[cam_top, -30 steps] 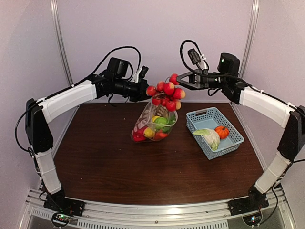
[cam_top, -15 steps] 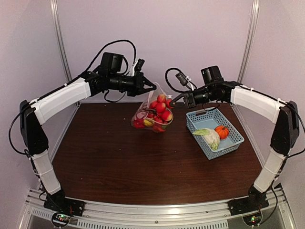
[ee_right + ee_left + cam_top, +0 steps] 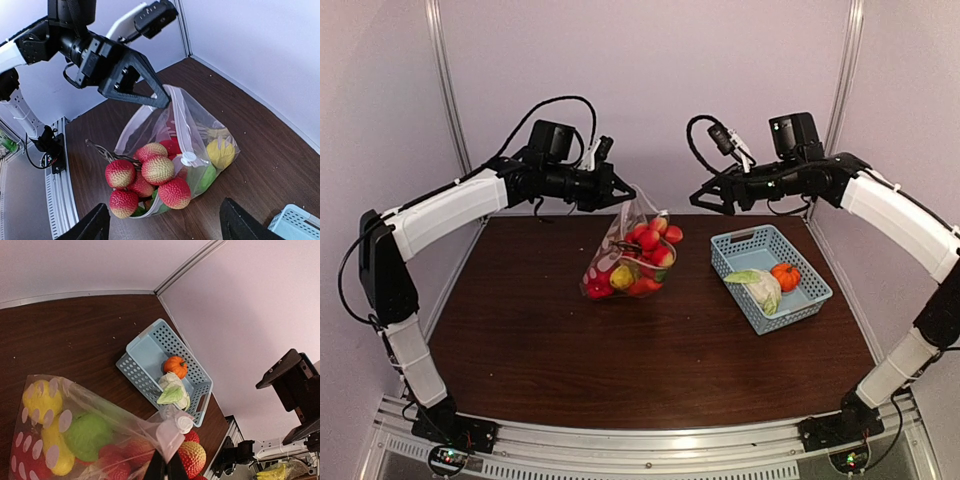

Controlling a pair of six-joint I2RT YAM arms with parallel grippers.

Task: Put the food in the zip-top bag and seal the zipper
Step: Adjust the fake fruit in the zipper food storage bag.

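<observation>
The clear polka-dot zip-top bag hangs from my left gripper, which is shut on its mouth edge. Inside are yellow and green fruits and red pieces. A bunch of red-yellow fruits on a twig lies in the open mouth, partly spilling out. A white slider sits on the zipper strip. My right gripper is open and empty, above and right of the bag. The orange pumpkin and pale cabbage lie in the basket.
A light-blue mesh basket stands at the right of the brown table. White walls close the back and sides. A metal rail runs along the near edge.
My right gripper has let go of the red-yellow fruit bunch, now in the bag's mouth, and pulled back to the right. My left gripper shifted slightly left with the bag.
</observation>
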